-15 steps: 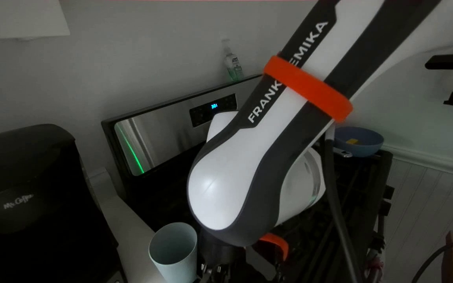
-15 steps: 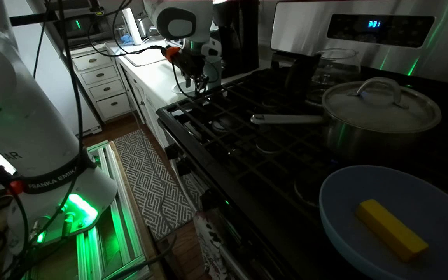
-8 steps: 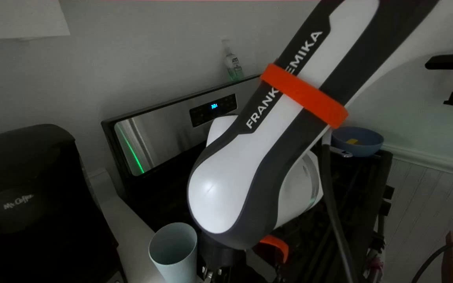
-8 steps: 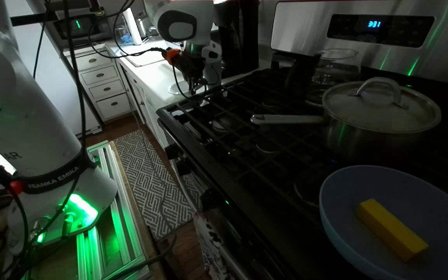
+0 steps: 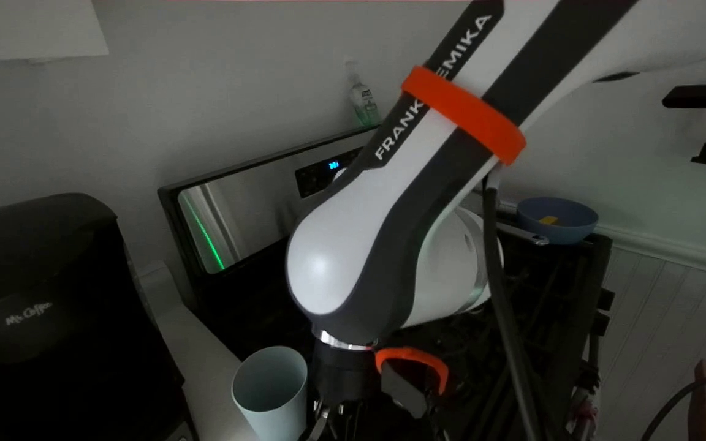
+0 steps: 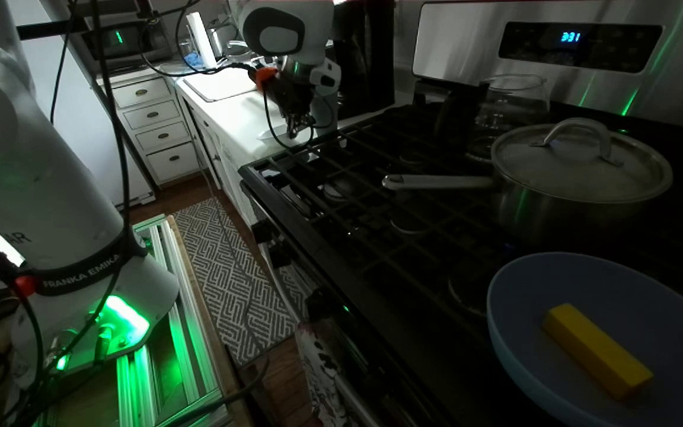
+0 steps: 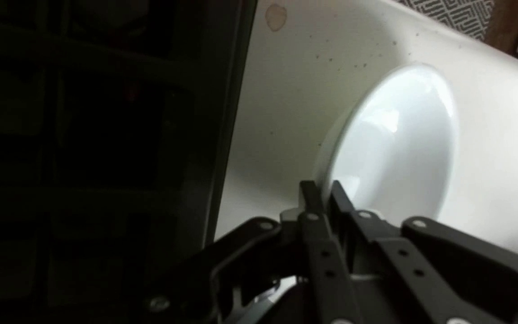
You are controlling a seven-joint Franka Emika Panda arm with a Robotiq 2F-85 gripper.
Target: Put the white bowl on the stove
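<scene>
In the wrist view the white bowl (image 7: pixel 398 148) looks tilted over the pale counter, its inside facing right. My gripper (image 7: pixel 324 188) is shut on the near part of its rim, one finger inside and one outside. An exterior view shows the bowl (image 6: pixel 271 132) as a small pale shape beside the gripper (image 6: pixel 300 126), just past the left end of the stove (image 6: pixel 341 222). Dark grates cover the stove, with a steel back panel and blue display behind. Elsewhere, in an exterior view, the arm and the frame's lower edge hide the bowl and the fingertips.
A pale cup (image 5: pixel 270 392) stands right beside the gripper, near a black coffee maker (image 5: pixel 34 294). On the stove are a lidded pot (image 6: pixel 578 172) with its handle pointing left, a glass carafe (image 6: pixel 510 104) and a blue dish (image 6: pixel 525 296) holding a yellow block (image 6: pixel 596 350).
The fingers have come together on the bowl's rim. Over the last half second the arm has risen, and the bowl's outline has shifted slightly with it.
</scene>
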